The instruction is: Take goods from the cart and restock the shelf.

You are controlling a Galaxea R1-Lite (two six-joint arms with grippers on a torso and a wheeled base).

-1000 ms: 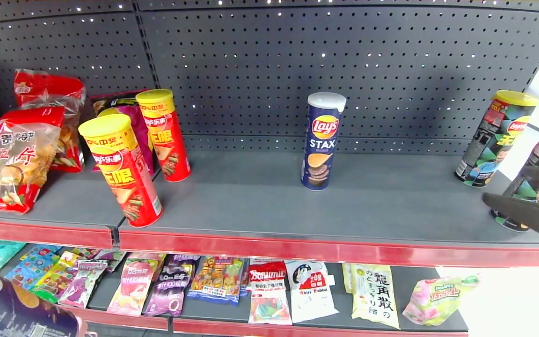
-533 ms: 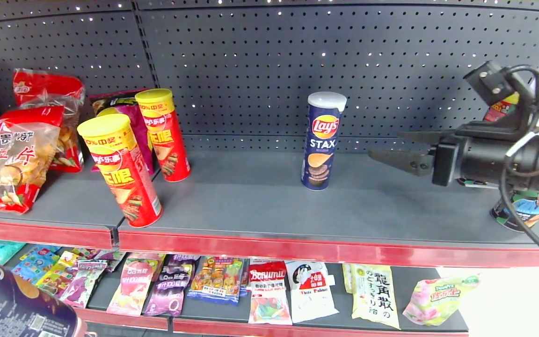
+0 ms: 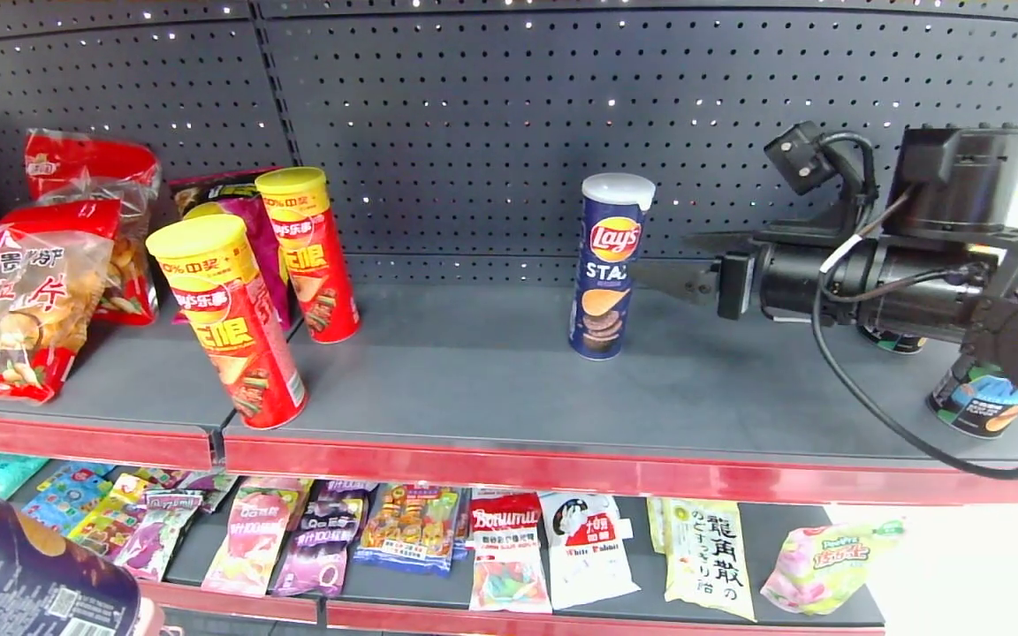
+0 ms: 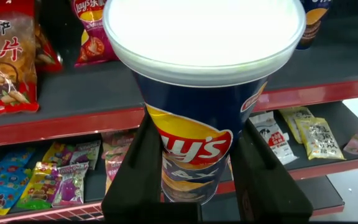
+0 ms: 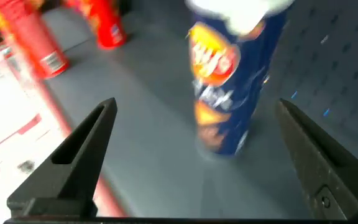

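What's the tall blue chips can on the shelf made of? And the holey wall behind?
Blue can: probably cardboard tube, glossy printed skin; its white lid looks like smooth plastic. Holey wall: likely painted metal, matte dark grey, evenly punched holes.

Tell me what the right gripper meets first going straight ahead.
Likely the blue can on the shelf; the open right gripper points at it with nothing between, though depth is unclear.

The grey shelf (image 3: pixel 474 389) carried an upright blue can (image 3: pixel 608 265); red cans (image 3: pixel 235 336) and snack bags (image 3: pixel 32 300) stood to its left.
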